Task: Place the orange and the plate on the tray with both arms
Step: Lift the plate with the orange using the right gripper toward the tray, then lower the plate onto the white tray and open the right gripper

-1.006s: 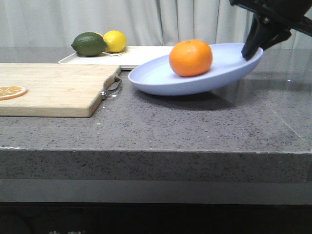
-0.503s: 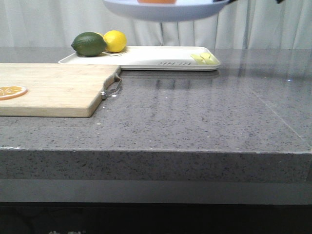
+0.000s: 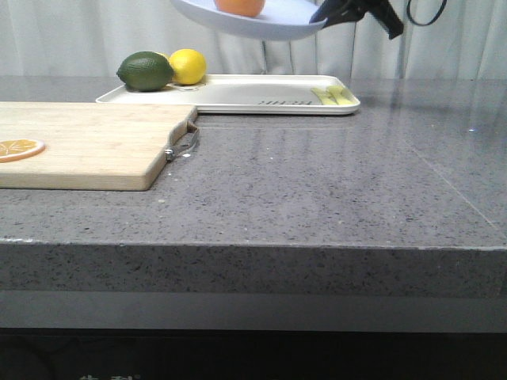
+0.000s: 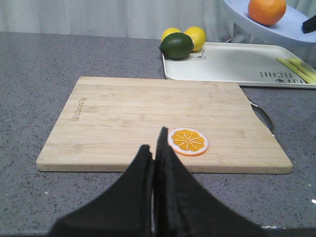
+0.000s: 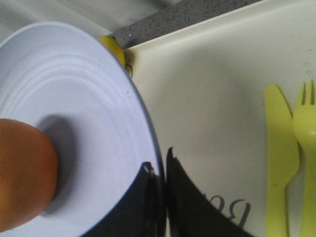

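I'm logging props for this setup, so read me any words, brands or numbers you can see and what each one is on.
Tray: dark print seen upside down, seemingly "BEAR" with a fainter line beside it; not fully readable.
Cutting board: a small engraved line near one edge, too small to read.
Nothing readable on the plate, orange, lemon or lime.

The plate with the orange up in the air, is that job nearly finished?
Partly. The orange already sits on the plate, and the right gripper has its jaws clamped on the plate's rim, holding it in the air above the tray. Left to do: set it down on the tray. The left gripper is shut and empty.
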Motion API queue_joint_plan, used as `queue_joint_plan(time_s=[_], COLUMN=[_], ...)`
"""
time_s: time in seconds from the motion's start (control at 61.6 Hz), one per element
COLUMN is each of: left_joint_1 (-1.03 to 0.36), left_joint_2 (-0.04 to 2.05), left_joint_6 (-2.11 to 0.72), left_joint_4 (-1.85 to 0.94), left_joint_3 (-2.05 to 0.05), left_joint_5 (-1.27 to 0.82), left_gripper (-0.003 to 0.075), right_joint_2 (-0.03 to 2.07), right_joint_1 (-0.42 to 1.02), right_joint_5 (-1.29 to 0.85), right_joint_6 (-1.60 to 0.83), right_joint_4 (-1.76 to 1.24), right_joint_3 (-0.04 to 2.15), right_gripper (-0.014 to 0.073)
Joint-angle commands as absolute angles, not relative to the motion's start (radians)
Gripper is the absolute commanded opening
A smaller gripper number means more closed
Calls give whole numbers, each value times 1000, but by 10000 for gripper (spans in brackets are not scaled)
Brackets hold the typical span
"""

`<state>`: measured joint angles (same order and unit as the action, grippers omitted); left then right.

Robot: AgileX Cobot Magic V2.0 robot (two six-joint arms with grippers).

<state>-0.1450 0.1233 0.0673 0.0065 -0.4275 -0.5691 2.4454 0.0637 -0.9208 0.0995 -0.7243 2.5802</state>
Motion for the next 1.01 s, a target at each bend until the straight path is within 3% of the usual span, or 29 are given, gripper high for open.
queue_joint_plan(time_s=[0.0,0.487,0.99], left_joint_1=[-144,-144,-144], left_joint_2=[136,136,136], left_joint_6=[76,76,76], left_joint_4=[0,0,0], left_joint_3=[-454,-454,-454], left_joint_5=[-487,-487,-487], left_gripper=[-18,-18,-18], right_joint_2=[2404,2452,2460], right_joint_1=[65,144,152], right_joint_5=[-816,-639,-593], right_joint_6=[116,96,97], right_joint_4=[-803,-716,-569], right_joint_3=[2647,2648,2647], right_gripper=[-109,-109,-109])
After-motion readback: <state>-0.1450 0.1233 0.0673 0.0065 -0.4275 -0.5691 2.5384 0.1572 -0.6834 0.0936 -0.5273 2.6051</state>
